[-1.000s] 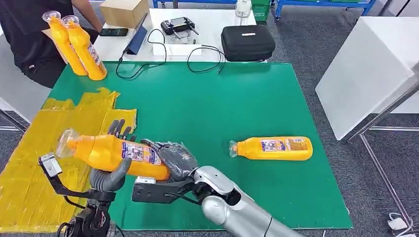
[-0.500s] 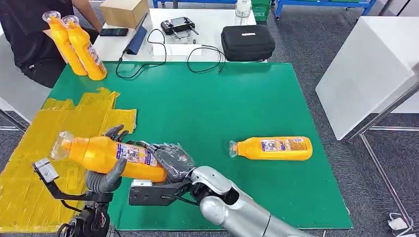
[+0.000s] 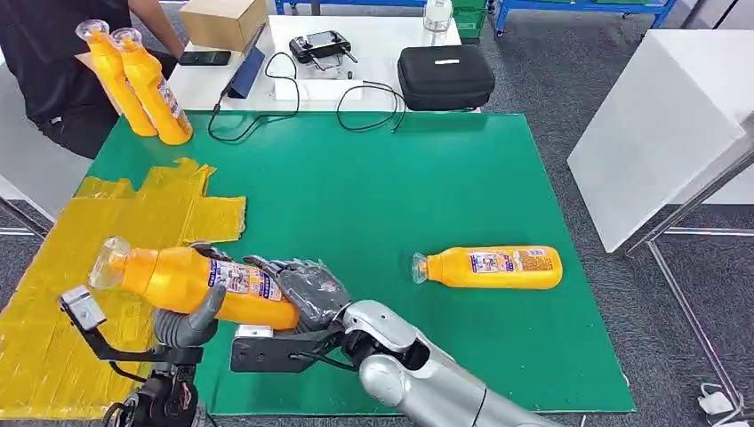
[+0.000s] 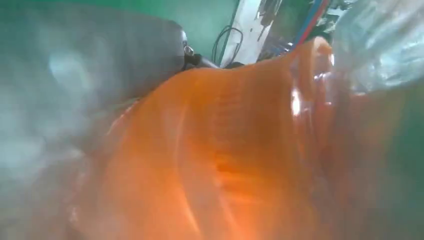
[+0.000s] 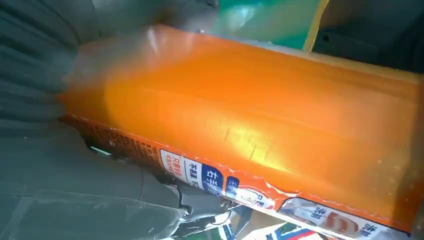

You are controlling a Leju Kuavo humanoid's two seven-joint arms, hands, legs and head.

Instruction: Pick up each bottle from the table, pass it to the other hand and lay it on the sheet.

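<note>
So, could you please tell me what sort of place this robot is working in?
Most likely a robotics lab or test workshop: a green-covered work table, a side table with a handheld controller, cables and a black zip case, and blue metal racking on grey carpet.

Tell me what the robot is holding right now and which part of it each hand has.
One orange plastic bottle: the left hand grips its middle, the right hand its base end.

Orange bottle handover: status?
Both hands on the held bottle: left hand near its neck end, right hand at its base. Second bottle lying on green table. Yellow sheet partly covered by the held bottle and left arm.
</note>
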